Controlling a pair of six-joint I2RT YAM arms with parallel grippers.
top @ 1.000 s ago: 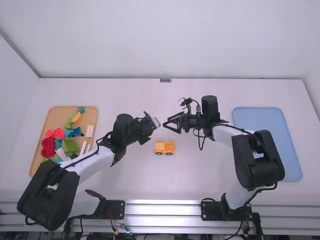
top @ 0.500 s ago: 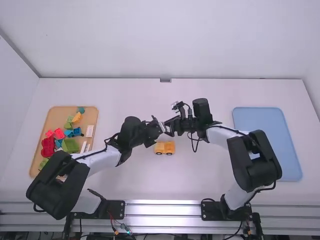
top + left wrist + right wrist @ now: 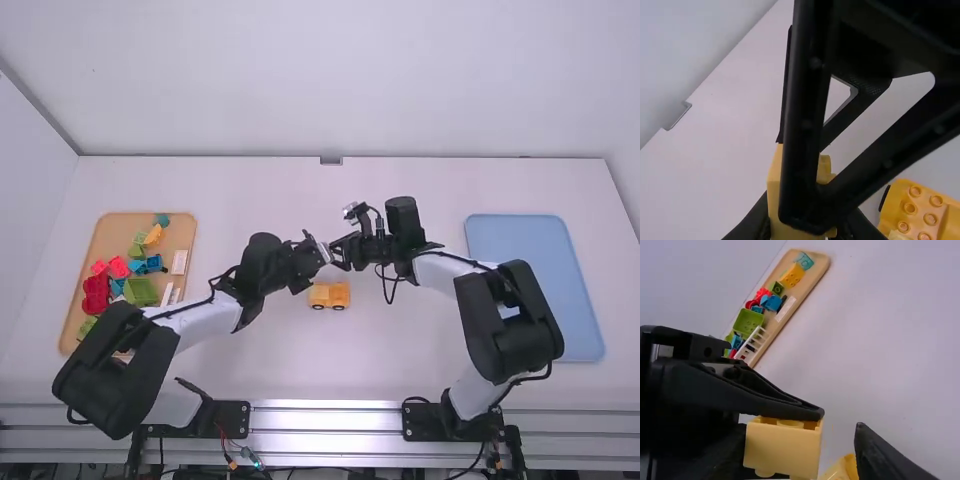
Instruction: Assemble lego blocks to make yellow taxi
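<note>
High view has my two claws together over the middle of the surface [image 3: 400, 350], reaching in from either side. My left claw [image 3: 323, 254] is pinching a yellow block [image 3: 782, 447], gripped between both fingers. My right claw [image 3: 340, 260] is spread, its fingers apart around the left claw's tips and the block; in the right wrist view I can see a gap between the block and one of my right fingers [image 3: 882, 460]. From the left wrist view, the other right finger crosses in front of the block; whether it touches, I can't tell

The car [image 3: 330, 296], yellow with dark wheels, sits upright on the surface near both claws, with round studs on top. Off on my left is the wooden tray [image 3: 185, 225], holding a green box [image 3: 747, 322], a white fence [image 3: 752, 342], a yellow brick [image 3: 792, 276] and some red and blue pieces. Well apart, on my right, lies the blue tray [image 3: 530, 240], partly behind my right arm
</note>
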